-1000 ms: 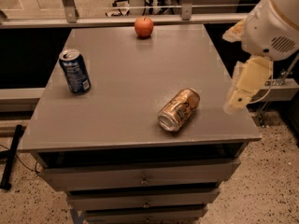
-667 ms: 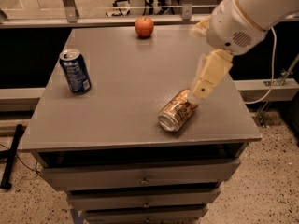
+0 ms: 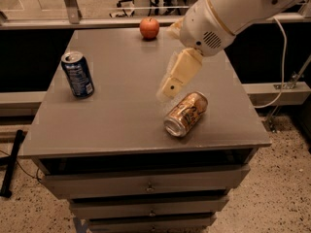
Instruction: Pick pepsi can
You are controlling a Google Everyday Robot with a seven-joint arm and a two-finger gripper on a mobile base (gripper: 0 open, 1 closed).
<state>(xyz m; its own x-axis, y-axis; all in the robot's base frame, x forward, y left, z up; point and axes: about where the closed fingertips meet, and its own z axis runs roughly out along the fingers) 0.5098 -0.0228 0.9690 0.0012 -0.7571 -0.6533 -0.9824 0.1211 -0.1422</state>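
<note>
We find the pepsi can (image 3: 77,74) upright near the tabletop's (image 3: 121,120) left edge, presenting its side for grasping, well apart from the end effector (image 3: 167,88), which hangs beside the tipped gold can (image 3: 186,113); it is fully open.

On the tabletop (image 3: 121,118), the pepsi can (image 3: 77,75) stands at 9 o'clock, the apple (image 3: 149,27) at 12, the tipped can (image 3: 186,114) at 4. The claw (image 3: 167,89) hangs near centre, at that can's 11.
</note>
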